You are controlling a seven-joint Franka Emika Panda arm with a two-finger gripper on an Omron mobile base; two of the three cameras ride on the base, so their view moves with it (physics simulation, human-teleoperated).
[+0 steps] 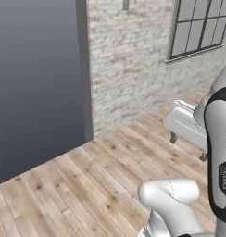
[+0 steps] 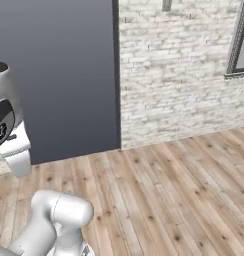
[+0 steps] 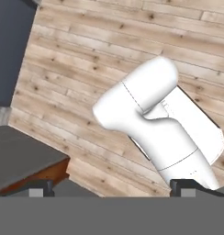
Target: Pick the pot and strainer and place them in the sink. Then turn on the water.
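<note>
Basically, the relation that matters, which way the pot lies from the jaws, can't be told from this pose. Same for the strainer and the sink: I can't place any of them, nor the pot's handle line or the strainer's long axis.

What's ahead of the base:
- wooden floor (image 1: 87,185)
- a pale brick wall (image 1: 128,60) with a dark-framed window (image 1: 200,25)
- a flat dark grey wall panel (image 1: 36,78) to the left of the brick

Gripper (image 3: 113,189): jaws spread wide, the tips sitting at opposite ends of the hand view's bottom edge, nothing between them. The hand looks down at floor planks, so it's aimed at no task thing.

One lead: the hand view has a dark grey slab with a reddish-brown edge (image 3: 22,158) at lower left, raised off the floor. It could be a tabletop corner, but I can't confirm that. If so, the kitchen furniture lies off to that side of the hand, not ahead towards the brick wall.

My read: nothing is picked yet. The next step is for the base to turn or drive, not for the arm to reach. Approach direction gets decided once the pot is in sight. The risk is swinging the arm blind near that slab edge.
</note>
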